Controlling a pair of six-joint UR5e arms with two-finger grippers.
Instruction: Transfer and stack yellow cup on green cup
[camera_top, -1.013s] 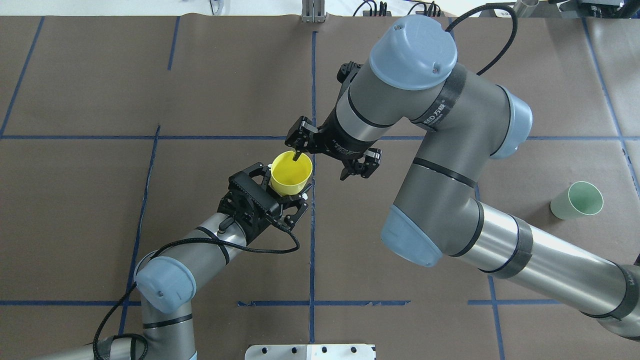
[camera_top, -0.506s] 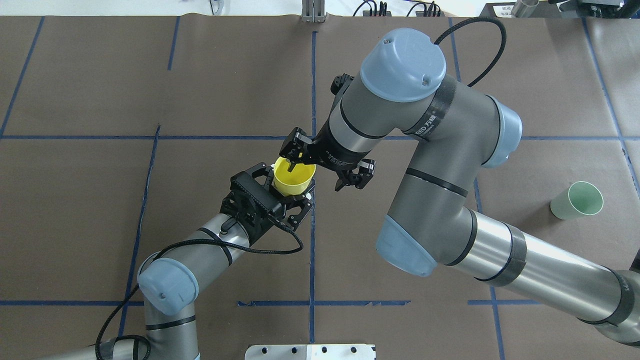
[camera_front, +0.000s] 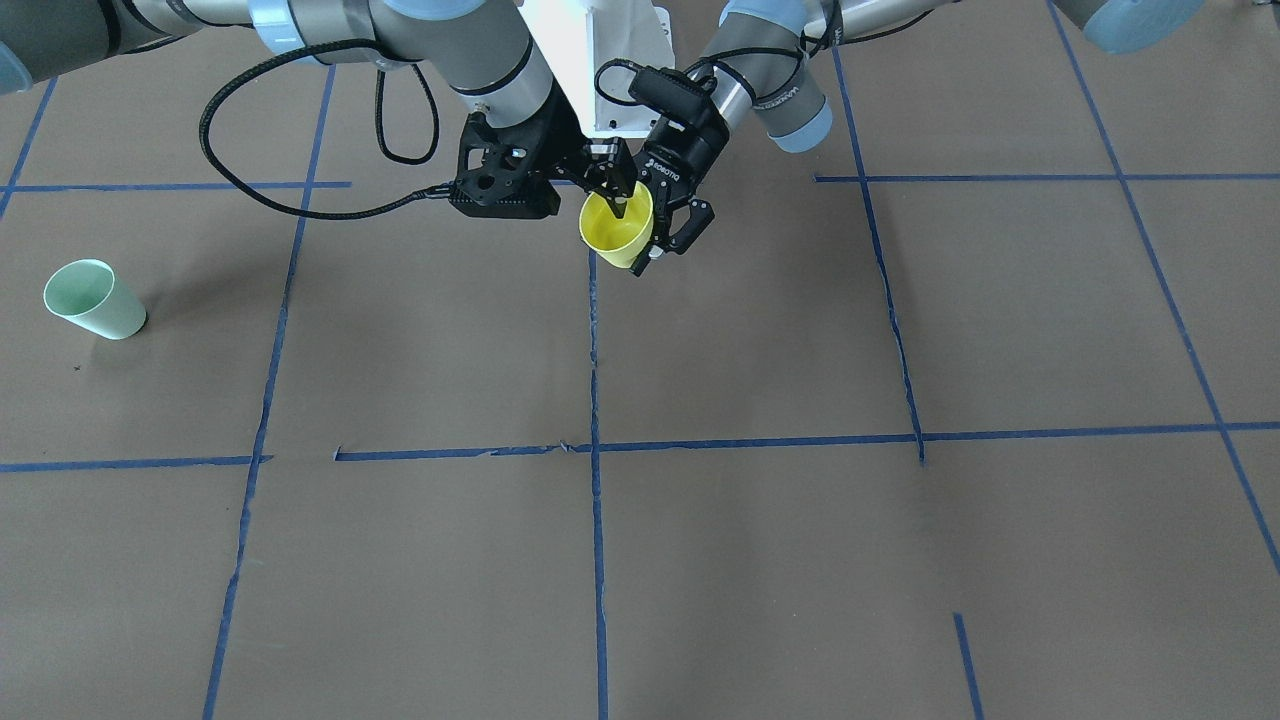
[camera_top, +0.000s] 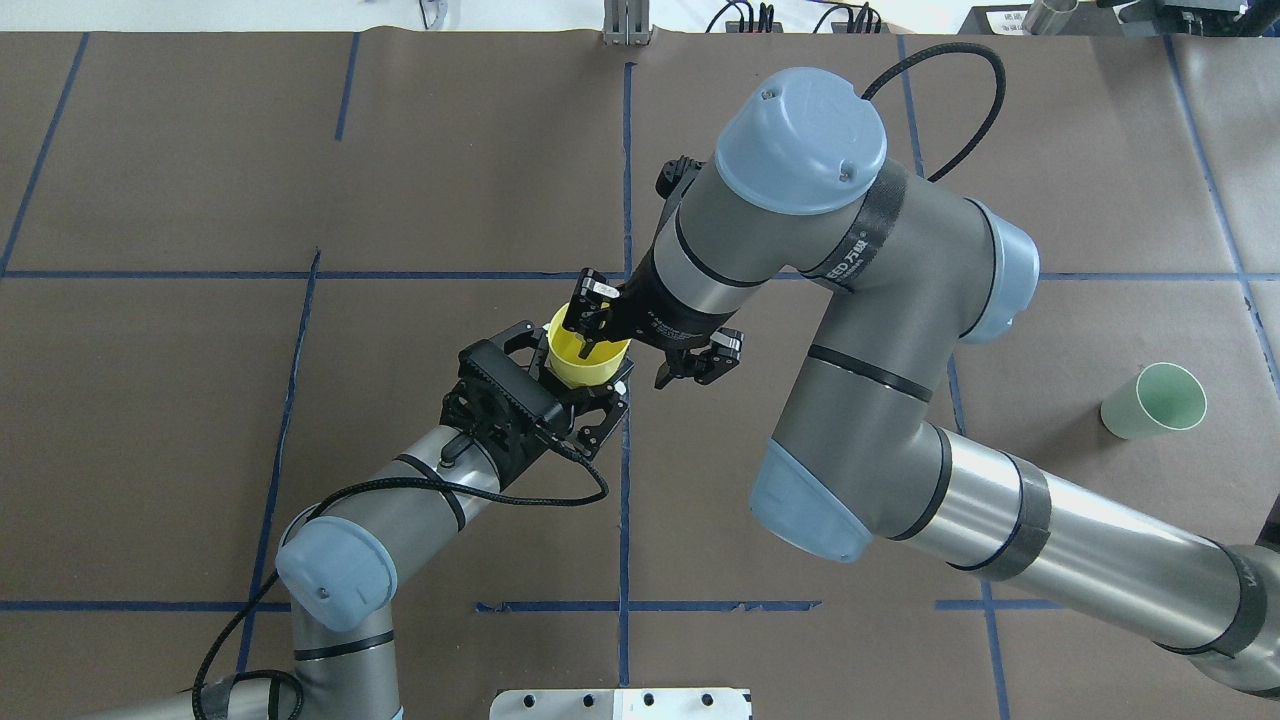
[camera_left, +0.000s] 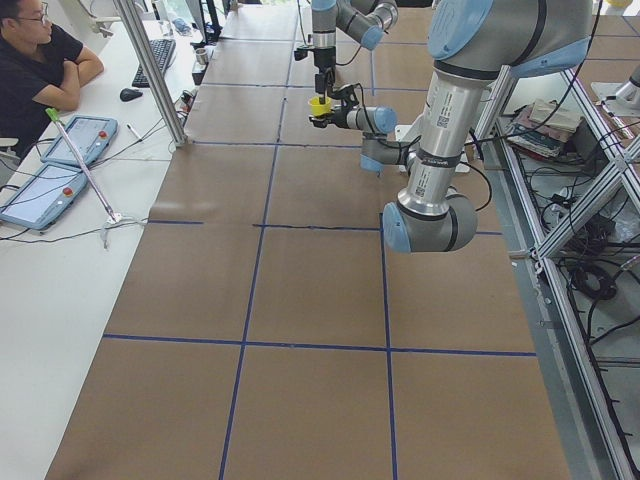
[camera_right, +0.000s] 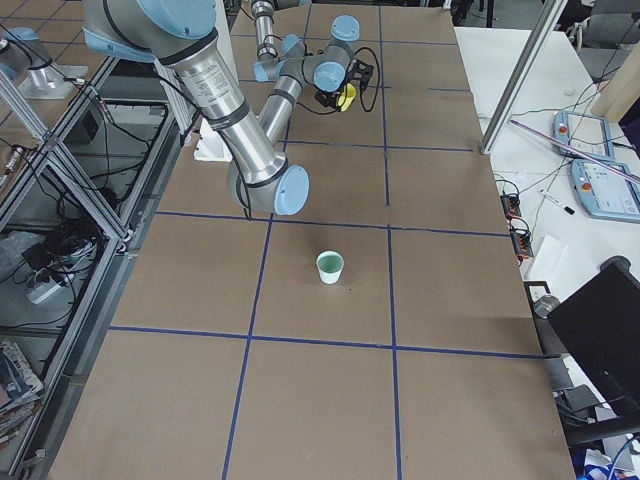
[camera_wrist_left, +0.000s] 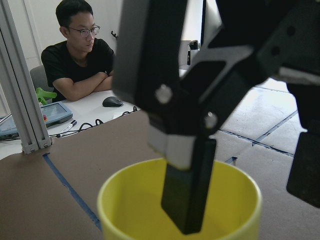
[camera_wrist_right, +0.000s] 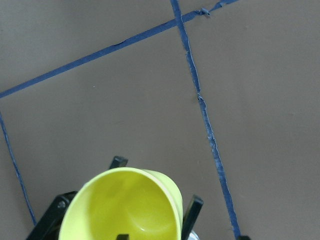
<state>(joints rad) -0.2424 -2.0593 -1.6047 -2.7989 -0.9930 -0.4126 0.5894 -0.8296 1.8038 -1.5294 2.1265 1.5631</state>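
Overhead exterior view, items as found:
1. My left gripper: jaws closed around the body of the yellow cup, holding it upright, mouth up, over the table, just beside the central blue tape line
2. My right gripper: jaws wide; one finger dips inside the yellow cup's mouth, the other hangs outside the rim, apart from the wall
3. Green cup: standing mouth up on the table on my right side, well apart from both grippers
4. Left wrist view: that black finger sits within the yellow rim; an operator is seated beyond the table
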